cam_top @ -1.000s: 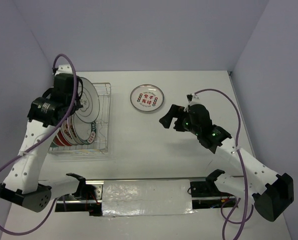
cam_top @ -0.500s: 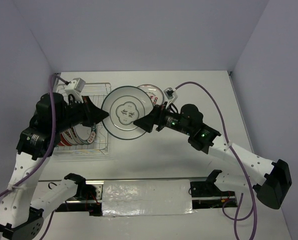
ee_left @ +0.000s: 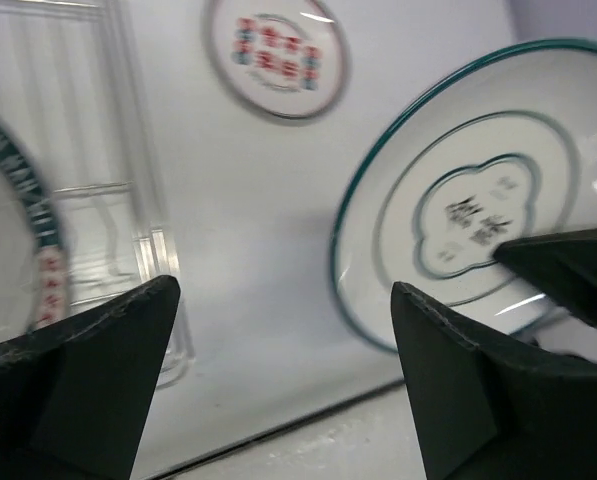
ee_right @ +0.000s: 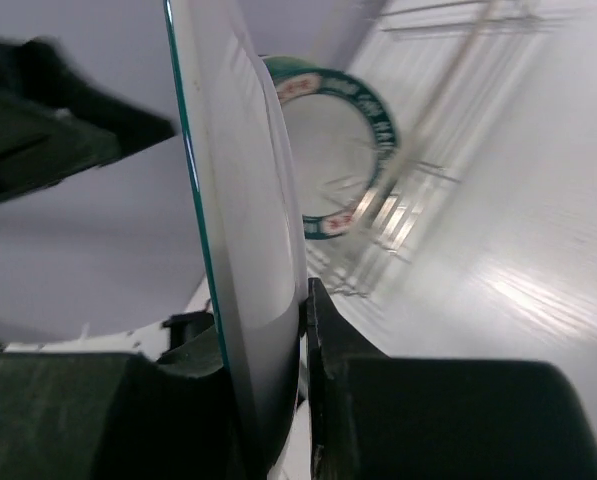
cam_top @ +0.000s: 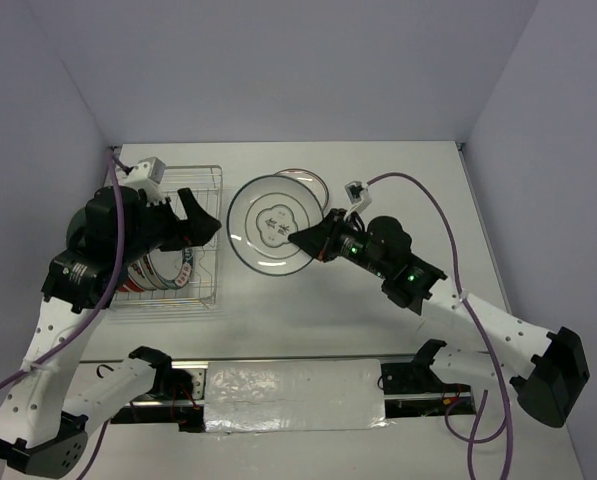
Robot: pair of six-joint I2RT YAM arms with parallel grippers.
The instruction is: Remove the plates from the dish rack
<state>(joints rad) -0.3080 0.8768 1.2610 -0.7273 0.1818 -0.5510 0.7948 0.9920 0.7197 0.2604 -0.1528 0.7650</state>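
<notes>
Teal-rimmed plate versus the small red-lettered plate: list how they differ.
The teal-rimmed plate is clamped at its edge in the right gripper, tilted above the table; the small red-lettered plate lies flat on it. The first carries a dark centre mark, the second red and green characters. Both are round and white.

Left arm: raised, elbow bent, forearm reaching rightward. left gripper (cam_top: 200, 215): jaws spread wide, nothing between them. Right arm: raised and stretched leftward. right gripper (cam_top: 306, 240): jaws pinched on rim of plate (cam_top: 268, 222).
</notes>
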